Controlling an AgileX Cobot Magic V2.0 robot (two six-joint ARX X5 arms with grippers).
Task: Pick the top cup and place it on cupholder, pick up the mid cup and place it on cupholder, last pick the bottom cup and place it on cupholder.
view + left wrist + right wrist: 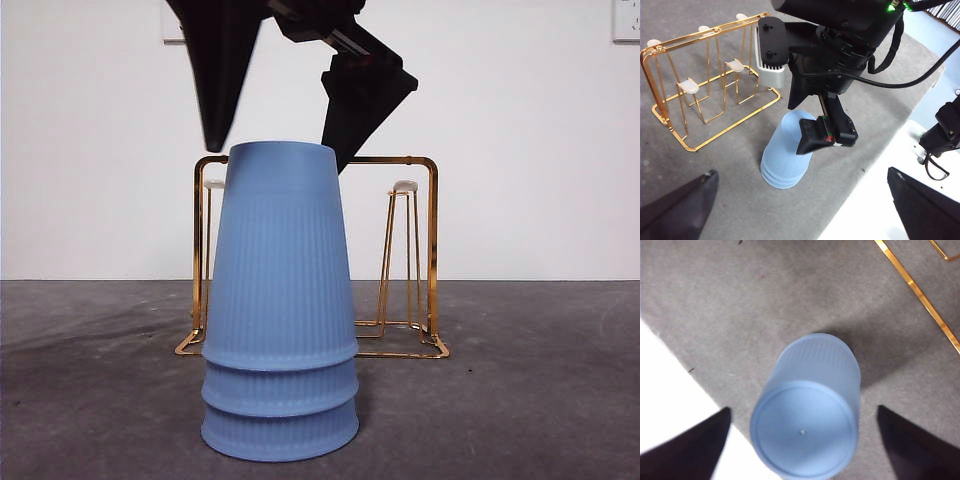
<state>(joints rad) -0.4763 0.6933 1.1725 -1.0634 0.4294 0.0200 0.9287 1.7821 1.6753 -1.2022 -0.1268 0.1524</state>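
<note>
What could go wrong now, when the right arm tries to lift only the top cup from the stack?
The right end effector hangs open just above the top cup. The three cups are nested tightly, so the mid cup might lift along. The cupholder stands close behind, so a tilted stack could knock its wire frame.
</note>
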